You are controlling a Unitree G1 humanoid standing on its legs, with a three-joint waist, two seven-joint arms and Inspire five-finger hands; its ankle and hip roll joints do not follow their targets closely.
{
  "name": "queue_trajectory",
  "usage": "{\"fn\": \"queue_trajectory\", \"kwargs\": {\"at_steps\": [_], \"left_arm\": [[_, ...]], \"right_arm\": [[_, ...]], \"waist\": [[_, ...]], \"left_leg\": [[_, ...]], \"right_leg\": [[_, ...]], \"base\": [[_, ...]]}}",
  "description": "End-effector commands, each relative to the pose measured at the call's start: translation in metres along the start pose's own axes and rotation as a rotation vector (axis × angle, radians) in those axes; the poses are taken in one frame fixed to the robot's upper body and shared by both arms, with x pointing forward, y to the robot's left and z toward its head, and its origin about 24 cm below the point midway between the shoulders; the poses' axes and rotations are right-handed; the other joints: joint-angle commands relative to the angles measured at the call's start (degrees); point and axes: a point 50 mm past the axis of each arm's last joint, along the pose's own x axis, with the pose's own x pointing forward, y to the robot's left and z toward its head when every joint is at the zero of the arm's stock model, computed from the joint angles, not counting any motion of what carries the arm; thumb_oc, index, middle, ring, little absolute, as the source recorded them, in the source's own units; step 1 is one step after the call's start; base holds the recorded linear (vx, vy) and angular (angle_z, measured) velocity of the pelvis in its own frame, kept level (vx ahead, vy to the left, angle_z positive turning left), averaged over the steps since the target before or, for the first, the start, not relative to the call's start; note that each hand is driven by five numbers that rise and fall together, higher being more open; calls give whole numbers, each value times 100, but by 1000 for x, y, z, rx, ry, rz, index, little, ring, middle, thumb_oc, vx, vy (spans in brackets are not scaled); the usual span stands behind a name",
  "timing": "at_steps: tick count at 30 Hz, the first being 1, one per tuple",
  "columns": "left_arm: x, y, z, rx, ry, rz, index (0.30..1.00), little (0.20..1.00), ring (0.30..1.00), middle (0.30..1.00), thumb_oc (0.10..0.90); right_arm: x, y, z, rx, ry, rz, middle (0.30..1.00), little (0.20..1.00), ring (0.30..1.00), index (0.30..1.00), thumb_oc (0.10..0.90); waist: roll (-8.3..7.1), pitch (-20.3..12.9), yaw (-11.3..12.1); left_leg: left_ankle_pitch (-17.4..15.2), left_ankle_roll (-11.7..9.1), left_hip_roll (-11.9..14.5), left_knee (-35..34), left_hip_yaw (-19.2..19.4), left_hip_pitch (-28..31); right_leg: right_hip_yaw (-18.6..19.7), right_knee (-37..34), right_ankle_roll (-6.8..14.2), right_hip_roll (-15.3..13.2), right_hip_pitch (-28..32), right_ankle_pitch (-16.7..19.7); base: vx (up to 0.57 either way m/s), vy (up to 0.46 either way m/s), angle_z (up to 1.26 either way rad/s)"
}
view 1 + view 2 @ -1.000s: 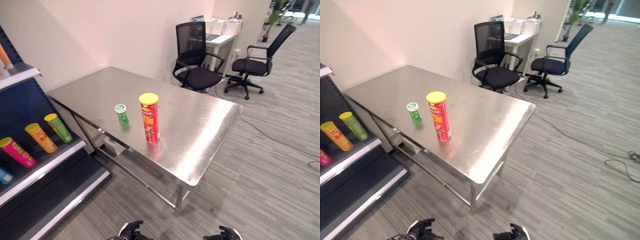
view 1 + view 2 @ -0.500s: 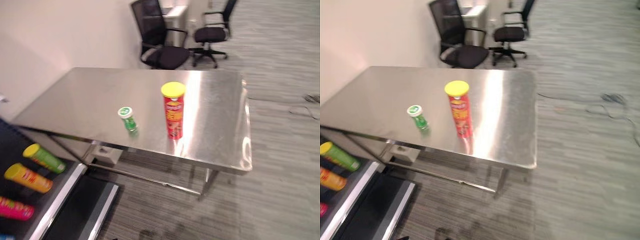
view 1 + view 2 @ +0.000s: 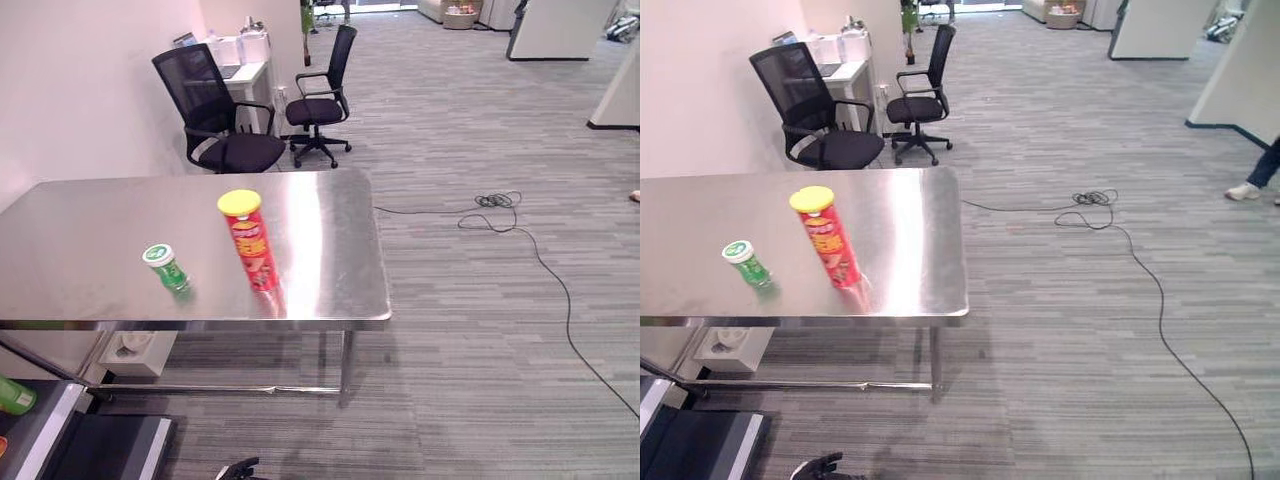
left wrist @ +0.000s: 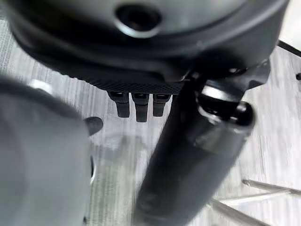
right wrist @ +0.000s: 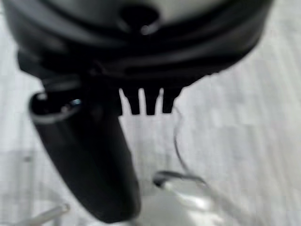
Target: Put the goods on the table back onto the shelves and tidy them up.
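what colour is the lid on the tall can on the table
Yellow: the tall red can has a yellow lid, clearest in the left eye view.

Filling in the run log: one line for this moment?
red can: upright on table | green bottle: upright beside it | left robot hand, right robot hand: open, empty

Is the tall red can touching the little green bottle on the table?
Apart. In the left eye view, bare steel table shows between the red can and the green bottle.

Grey carpet [image 3: 470, 300], 2 office chairs [image 3: 225, 150], white wall [image 3: 80, 90]
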Motion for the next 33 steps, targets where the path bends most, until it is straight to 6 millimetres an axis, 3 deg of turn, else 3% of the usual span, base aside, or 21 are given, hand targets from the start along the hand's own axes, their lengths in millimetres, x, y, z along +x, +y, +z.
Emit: {"fn": "queue_trajectory", "kwargs": {"at_steps": [1, 2, 7, 10, 13, 16, 18, 20, 21, 22, 23, 24, 25, 26, 27, 28, 29, 30, 31, 32, 33], "left_arm": [[0, 0, 5, -53, -31, 32, 900, 900, 900, 900, 800], [0, 0, 5, -53, -31, 32, 900, 900, 900, 900, 800], [-2, 2, -4, -121, -19, 85, 900, 900, 900, 900, 800], [-3, 2, -12, -173, 6, 87, 900, 900, 900, 900, 800], [-4, -1, -18, -200, 26, 91, 900, 900, 900, 900, 800], [-4, -3, -17, -156, 32, 75, 900, 900, 900, 900, 800], [0, -1, 5, -62, -31, 57, 900, 900, 900, 900, 800], [2, -2, 12, -25, -54, 42, 900, 900, 900, 900, 800], [3, -6, 24, 57, -82, 21, 900, 900, 900, 900, 800], [4, -4, 28, 72, -88, 21, 900, 900, 900, 900, 800], [4, -4, 28, 71, -89, 22, 900, 900, 900, 900, 800], [4, -2, 26, 75, -83, 28, 900, 900, 900, 900, 800], [4, 2, 25, 82, -89, 26, 900, 900, 900, 900, 800], [3, 2, 24, 91, -92, 24, 900, 900, 900, 900, 800], [3, 2, 24, 91, -92, 24, 900, 900, 900, 900, 800], [-13, 9, -48, -222, 106, 7, 900, 900, 900, 900, 800], [-12, 15, -9, -236, -64, -18, 900, 900, 900, 900, 800], [-21, 20, 10, -245, -201, -52, 900, 900, 900, 900, 800], [-40, 17, 15, -304, -307, -94, 900, 900, 900, 900, 800], [-40, 17, 15, -304, -306, -94, 900, 900, 900, 900, 800], [-38, 13, -51, -318, -85, -31, 900, 900, 900, 900, 800]], "right_arm": [[0, 5, 47, 94, -195, -13, 900, 900, 900, 900, 800], [0, 5, 46, 94, -194, -13, 900, 900, 900, 900, 800], [-5, 12, 58, 107, -291, 41, 900, 900, 900, 900, 800], [-3, -5, 44, 200, -247, 12, 900, 900, 900, 900, 800], [0, -19, 43, 199, -228, -34, 900, 900, 900, 900, 800], [0, -21, 46, 206, -233, -36, 900, 900, 900, 900, 800], [-1, -16, 50, 248, -239, -18, 900, 900, 900, 900, 800], [-1, -12, 52, 260, -243, -7, 900, 900, 900, 900, 800], [-1, 0, 59, 269, -243, 24, 900, 900, 900, 900, 800], [-1, 5, 63, 261, -242, 32, 900, 900, 900, 900, 800], [-1, 5, 63, 261, -243, 32, 900, 900, 900, 900, 800], [-2, 7, 67, 244, -251, 37, 900, 900, 900, 900, 800], [-3, 9, 68, 238, -266, 41, 900, 900, 900, 900, 800], [-2, 8, 66, 238, -262, 37, 900, 900, 900, 900, 800], [-2, 8, 66, 238, -262, 37, 900, 900, 900, 900, 800], [-24, -32, 74, 935, -503, 96, 686, 686, 686, 686, 657], [-31, -54, 70, 938, -566, 42, 566, 566, 566, 566, 577], [-30, -61, 74, 889, -568, 34, 554, 554, 554, 554, 569], [-28, -64, 71, 881, -560, 16, 585, 585, 585, 585, 590], [-28, -64, 71, 881, -560, 15, 613, 613, 613, 613, 609], [-29, -61, 82, 869, -579, 0, 900, 900, 900, 900, 800]], "waist": [[-238, 118, -70], [-238, 120, -70], [-202, 64, -117], [-41, 73, -139], [184, 65, -57], [293, 92, -85], [260, 97, -180], [230, 114, -186], [188, 206, -202], [204, 266, -161], [202, 255, -160], [240, 287, -102], [250, 287, -74], [242, 276, -77], [242, 265, -77], [-41, 56, -182], [60, 30, -173], [152, 74, -140], [233, 95, -119], [234, 86, -118], [237, 168, -80]], "left_leg": [[-498, -171, -50, -402, 289, 290], [-499, -172, -49, -400, 289, 294], [-198, -312, 581, -733, -205, 508], [102, -458, 1024, -874, -276, 461], [127, -607, 1191, -874, -656, 289], [-117, -679, 1084, -874, -730, 258], [-360, -610, 699, -874, -615, 174], [-433, -556, 575, -874, -558, 171], [-527, -452, 370, -874, -400, 185], [-580, -411, 325, -874, -288, 244], [-573, -408, 323, -874, -287, 227], [-573, -397, 339, -874, -137, 272], [-597, -364, 248, -874, 15, 330], [-622, -349, 203, -874, 53, 388], [-615, -348, 204, -874, 52, 373], [-164, -270, -38, -756, -265, 494], [-195, -231, -53, -874, -209, 586], [-248, -179, -84, -874, -221, 633], [-271, -148, -98, -874, -248, 601], [-270, -149, -97, -874, -248, 593], [-275, -156, -105, -874, -290, 584]], "right_leg": [[338, -1198, 319, -285, 291, 1214], [337, -1198, 318, -284, 295, 1213], [422, -1198, 405, -572, 99, 1182], [314, -1198, 497, -809, 189, 1108], [436, -1198, 612, -1062, 254, 1079], [497, -1198, 762, -1340, 220, 1237], [635, -1198, 852, -1712, -6, 1708], [664, -1198, 862, -1790, -69, 1839], [504, -1170, 811, -1918, -209, 2288], [252, -1056, 771, -1928, -237, 2266], [256, -1054, 771, -1931, -257, 2271], [-170, -897, 727, -1957, -263, 2208], [-466, -641, 638, -1659, -224, 1867], [-460, -600, 621, -1484, -185, 1736], [-460, -604, 618, -1483, -198, 1743], [871, -1198, 464, -442, 281, 1667], [829, -1198, 453, -423, 258, 1639], [800, -1198, 471, -406, 251, 1626], [776, -1198, 478, -395, 202, 1627], [776, -1198, 477, -394, 194, 1628], [705, -1198, 496, -392, 153, 1645]], "base": [[-137, 78, -4], [-83, 89, 0], [-25, 134, -1], [74, 311, 13], [205, 562, 9], [141, 450, -4], [131, 590, 5], [41, 304, -10], [-9, 288, -28], [-12, 287, -31], [-25, 185, -47], [3, 297, -47], [33, 353, -75], [43, 248, -68], [73, 138, -50], [50, 120, -19], [30, 140, 4], [-46, 67, -14], [-51, 28, -25], [-87, -4, -25], [-78, -17, -3]]}}
